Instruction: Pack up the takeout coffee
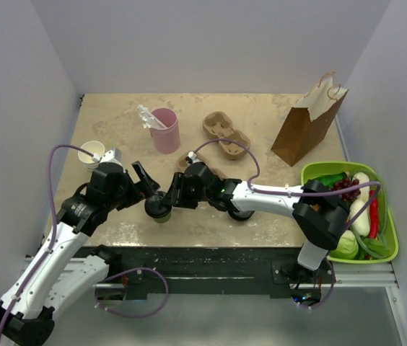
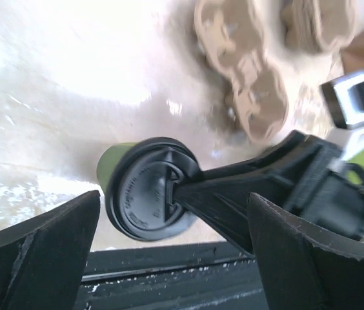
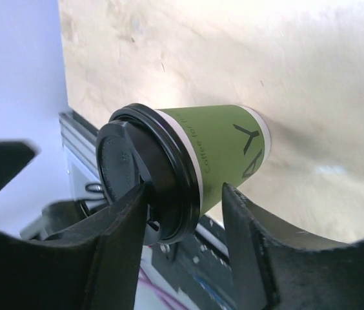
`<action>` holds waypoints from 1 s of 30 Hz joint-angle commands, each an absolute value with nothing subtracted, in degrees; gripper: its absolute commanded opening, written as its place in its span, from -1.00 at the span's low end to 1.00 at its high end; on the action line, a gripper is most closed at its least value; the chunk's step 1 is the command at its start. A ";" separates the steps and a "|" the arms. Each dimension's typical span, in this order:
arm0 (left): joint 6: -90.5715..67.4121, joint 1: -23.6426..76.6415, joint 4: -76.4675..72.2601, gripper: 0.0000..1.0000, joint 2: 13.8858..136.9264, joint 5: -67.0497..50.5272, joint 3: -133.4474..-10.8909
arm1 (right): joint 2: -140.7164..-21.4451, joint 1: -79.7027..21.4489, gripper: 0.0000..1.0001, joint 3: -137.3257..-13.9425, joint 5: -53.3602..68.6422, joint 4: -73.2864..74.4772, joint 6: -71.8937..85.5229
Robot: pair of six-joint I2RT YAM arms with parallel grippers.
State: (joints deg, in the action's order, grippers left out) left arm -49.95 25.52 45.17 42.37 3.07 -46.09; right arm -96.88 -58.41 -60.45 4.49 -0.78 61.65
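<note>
The takeout coffee [image 1: 159, 210], a small olive-green paper cup with a black lid, stands near the table's front edge, left of centre. My right gripper [image 1: 170, 196] reaches it from the right. In the right wrist view the right gripper [image 3: 183, 188] straddles the lid end of the cup [image 3: 224, 145]: one finger lies against the lid's top, and the other stands beside the green wall with a small gap. My left gripper [image 1: 146, 184] is open and empty just left of the cup. In the left wrist view the left gripper [image 2: 174, 197] is spread wide, with the lid [image 2: 140, 194] ahead of it.
A pink tumbler [image 1: 165, 130], two cardboard cup carriers [image 1: 225, 135] and a brown paper bag [image 1: 307, 124] stand behind. A stack of lidless paper cups [image 1: 92, 153] is at the left. A green basket [image 1: 392, 241] of vegetables is at the right. The black front rail runs just below the cup.
</note>
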 commanded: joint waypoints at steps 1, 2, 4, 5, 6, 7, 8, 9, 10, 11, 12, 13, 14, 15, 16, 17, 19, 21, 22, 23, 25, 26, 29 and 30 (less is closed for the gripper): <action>-49.84 25.49 50.88 0.99 41.40 11.51 -52.29 | -99.93 -58.10 0.13 -65.91 0.61 -2.37 62.75; -49.83 25.49 51.15 0.99 41.14 11.43 -52.56 | -100.80 -58.10 0.21 -67.40 0.96 -2.29 62.32; -49.40 25.49 51.24 0.99 40.26 10.99 -52.73 | -100.99 -58.10 0.35 -68.64 1.05 -1.06 61.44; -49.22 25.49 51.24 0.99 39.99 10.64 -52.82 | -100.29 -58.10 0.50 -69.60 0.18 -0.45 60.39; -48.96 25.49 51.24 0.99 39.73 10.11 -52.91 | -99.67 -58.10 0.55 -70.04 0.09 1.56 59.77; -48.69 25.49 51.50 0.99 39.20 9.85 -53.00 | -98.88 -58.10 0.61 -70.40 -1.04 2.54 57.85; -48.43 25.49 51.59 0.99 38.94 9.15 -53.17 | -96.96 -58.10 0.71 -71.18 -2.71 5.07 56.88; -48.17 25.49 51.59 0.99 38.67 8.88 -53.26 | -95.90 -58.10 0.76 -71.63 -3.77 6.40 55.73; -47.90 25.49 51.77 0.99 37.98 8.62 -53.35 | -94.84 -57.92 0.80 -72.07 -5.00 7.90 53.46; -47.64 25.49 51.85 0.99 37.71 8.27 -53.44 | -93.44 -57.75 0.82 -73.11 -6.05 11.56 52.48; -47.38 25.49 51.94 0.99 37.44 8.09 -53.52 | -91.08 -57.05 0.89 -73.56 -8.24 13.34 51.17; -46.85 25.49 52.38 0.99 37.01 7.91 -53.79 | -89.66 -56.61 0.91 -74.96 -9.74 15.53 49.15; -46.76 25.49 52.56 0.99 36.83 7.56 -53.79 | -88.43 -55.99 0.96 -75.93 -12.37 21.65 48.26; -46.58 25.49 52.65 0.99 36.74 7.21 -53.79 | -85.81 -54.42 0.96 -77.07 -18.48 25.28 47.56; -46.06 25.49 52.65 0.99 36.48 6.77 -53.70 | -84.56 -53.53 0.96 -78.12 -22.72 28.36 46.50; -45.88 25.49 52.65 0.99 36.39 5.90 -53.61 | -83.42 -52.66 0.96 -80.05 -26.33 33.09 45.80; -45.27 25.49 52.39 0.99 36.21 5.01 -53.44 | -80.17 -49.67 0.96 -82.86 -35.36 35.85 40.03; -44.74 25.49 52.12 0.99 35.95 3.52 -53.17 | -78.67 -45.73 0.96 -84.72 -40.93 38.84 38.06; -44.39 25.49 51.86 0.99 35.69 3.08 -53.00 | -77.79 -43.70 0.96 -85.60 -42.44 38.93 34.75; -44.30 25.49 51.77 0.99 35.60 2.29 -52.82 | -77.70 -41.16 0.96 -87.78 -42.54 40.68 34.02; -44.30 25.49 51.33 0.99 35.42 1.32 -52.04 | -78.13 -33.07 0.96 -90.60 -42.63 42.01 32.71; -44.30 25.49 51.24 0.99 35.42 0.36 -51.86 | -78.66 -30.70 0.96 -92.27 -42.37 40.71 31.22; -44.21 25.49 50.63 0.99 35.95 -2.19 -50.89 | -83.03 -23.66 0.95 -98.31 -41.93 40.51 26.64; -44.12 25.49 50.71 0.99 36.12 -2.28 -50.80 | -84.54 -21.03 0.95 -100.26 -41.49 40.87 25.76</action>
